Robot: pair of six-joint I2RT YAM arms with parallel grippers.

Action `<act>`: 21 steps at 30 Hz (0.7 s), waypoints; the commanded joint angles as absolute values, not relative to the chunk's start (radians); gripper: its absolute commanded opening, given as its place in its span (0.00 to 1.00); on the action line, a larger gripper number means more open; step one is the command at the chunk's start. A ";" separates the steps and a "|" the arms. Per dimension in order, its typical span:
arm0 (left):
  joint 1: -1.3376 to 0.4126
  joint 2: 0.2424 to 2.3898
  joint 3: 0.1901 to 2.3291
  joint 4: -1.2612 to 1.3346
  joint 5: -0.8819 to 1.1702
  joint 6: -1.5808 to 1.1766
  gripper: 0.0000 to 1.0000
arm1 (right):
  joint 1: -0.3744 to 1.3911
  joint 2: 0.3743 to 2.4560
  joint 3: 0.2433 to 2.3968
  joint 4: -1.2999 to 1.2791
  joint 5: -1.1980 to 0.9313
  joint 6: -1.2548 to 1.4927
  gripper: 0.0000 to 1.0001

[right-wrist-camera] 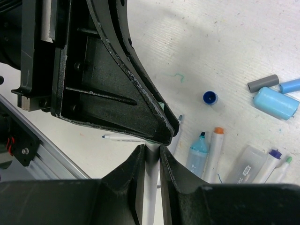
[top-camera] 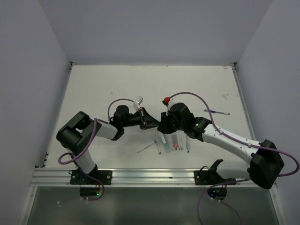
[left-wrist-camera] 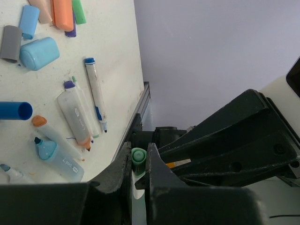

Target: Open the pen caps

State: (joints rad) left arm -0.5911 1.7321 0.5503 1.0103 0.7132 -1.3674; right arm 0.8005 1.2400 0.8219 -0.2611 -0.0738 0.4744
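My left gripper [left-wrist-camera: 139, 152] is pinched narrow on a green cap [left-wrist-camera: 138, 158]. The cap sits right between the finger ends with its round end showing. My right gripper [right-wrist-camera: 151, 152] is closed down on a white barrel [right-wrist-camera: 151, 187], which runs up between its fingers toward the tips of the left one. Seen from above, the two meet tip to tip over the middle of the table [top-camera: 93, 84], the left coming in from 9 o'clock and the right from 3 o'clock.

The other caps lie loose on the table. From my left fingers, an orange cap [left-wrist-camera: 62, 13], a light blue cap [left-wrist-camera: 29, 21] and a grey cap [left-wrist-camera: 10, 43] sit close together at 11 o'clock. From my right fingers, a dark blue cap [right-wrist-camera: 210, 97] stands on end at 2 o'clock. A cluster of pens [left-wrist-camera: 75, 117], several with bare tips, lies side by side at 10 o'clock from my left fingers, between them and the loose caps.
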 commanded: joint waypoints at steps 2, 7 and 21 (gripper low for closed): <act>-0.592 1.694 0.591 1.002 0.752 -1.330 0.00 | 0.808 1.243 0.798 -0.198 -0.100 0.479 0.20; -0.583 1.674 0.589 0.970 0.750 -1.315 0.00 | 0.813 1.230 0.770 -0.190 -0.110 0.479 0.26; -0.568 1.620 0.581 0.890 0.726 -1.269 0.00 | 0.827 1.218 0.736 -0.178 -0.106 0.489 0.00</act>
State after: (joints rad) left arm -0.5835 1.6611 0.5541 0.8913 0.7208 -1.2907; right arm 0.8192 1.2346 0.7597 -0.1871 -0.1032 0.4847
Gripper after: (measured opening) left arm 0.084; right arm 0.119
